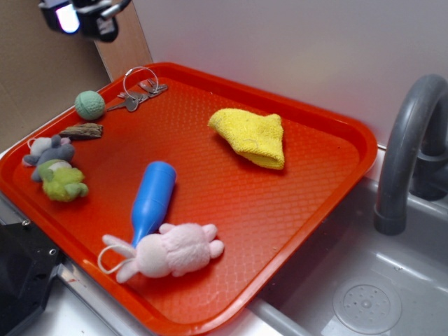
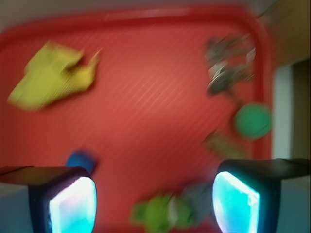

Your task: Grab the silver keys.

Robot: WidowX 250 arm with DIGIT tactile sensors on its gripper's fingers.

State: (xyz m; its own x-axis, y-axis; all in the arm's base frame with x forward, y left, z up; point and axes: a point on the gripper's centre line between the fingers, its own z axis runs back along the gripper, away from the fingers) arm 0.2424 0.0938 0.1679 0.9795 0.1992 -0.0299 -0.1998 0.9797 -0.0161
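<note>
Eight loose things lie on the red tray (image 1: 308,140), which sits beside a grey sink (image 1: 364,280) with a curved faucet (image 1: 406,140). The keys (image 1: 140,94) rest at the tray's far left corner, close to the rim, their thin wire ring standing up a little above the flat silver blades. Just to their left is a teal ball (image 1: 89,104), near but apart from them. Below the ball lies a small brown piece (image 1: 82,131), and further down the left edge a grey plush (image 1: 47,149) touches a green one (image 1: 64,183). A blue bottle (image 1: 153,197) lies on its side near the middle, its narrow end against a pink bunny (image 1: 171,250) at the near edge. A yellow cloth (image 1: 253,136) sits crumpled toward the far right, well apart from everything else.

The gripper (image 1: 80,15) hangs at the top left of the exterior view, above and beyond the tray corner, clear of the keys. The wrist view is blurred, yet it shows the two fingers (image 2: 238,199) spread wide with nothing between them, so the jaws are apart and empty. In that view the keys (image 2: 228,68) appear as a smeared dark shape at the upper right, with the ball (image 2: 252,121) below them.
</note>
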